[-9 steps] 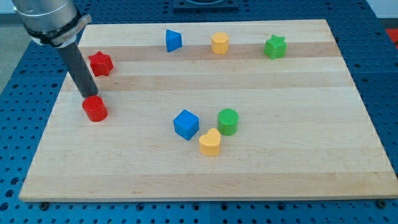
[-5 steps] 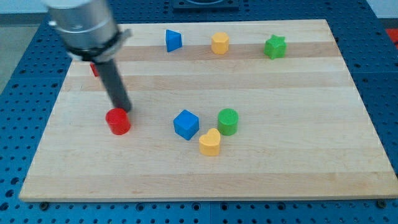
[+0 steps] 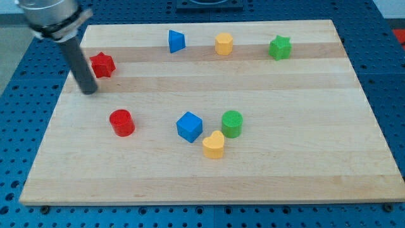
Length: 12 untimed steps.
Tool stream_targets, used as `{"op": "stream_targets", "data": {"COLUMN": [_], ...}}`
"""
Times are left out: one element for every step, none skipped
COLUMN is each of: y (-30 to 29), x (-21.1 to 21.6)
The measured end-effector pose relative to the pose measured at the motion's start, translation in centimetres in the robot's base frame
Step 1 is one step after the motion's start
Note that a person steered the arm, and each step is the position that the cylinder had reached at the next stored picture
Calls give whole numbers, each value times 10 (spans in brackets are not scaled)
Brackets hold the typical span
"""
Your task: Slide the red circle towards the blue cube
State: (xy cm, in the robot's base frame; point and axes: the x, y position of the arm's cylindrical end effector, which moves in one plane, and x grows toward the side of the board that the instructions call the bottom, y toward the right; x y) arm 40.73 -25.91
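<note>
The red circle (image 3: 121, 122) lies on the wooden board (image 3: 285, 158), left of centre. The blue cube (image 3: 189, 126) sits to its right, with a gap of bare wood between them. My tip (image 3: 90, 90) is up and to the left of the red circle, apart from it, and just below the red star (image 3: 101, 64).
A green circle (image 3: 232, 123) and a yellow heart (image 3: 214, 144) crowd the blue cube's right side. Along the view's top are a blue triangular block (image 3: 176, 41), a yellow hexagon (image 3: 223, 44) and a green star (image 3: 280, 47).
The red circle was pushed right and down towards the blue cube. My tip then left it and moved back up and to the left.
</note>
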Motion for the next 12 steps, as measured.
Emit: {"op": "stream_targets", "data": {"y": [-23, -23, -15, -10, 53, 83, 102, 102, 119, 129, 129, 125], "x": [17, 20, 85, 93, 104, 97, 95, 95, 101, 106, 108, 110]}}
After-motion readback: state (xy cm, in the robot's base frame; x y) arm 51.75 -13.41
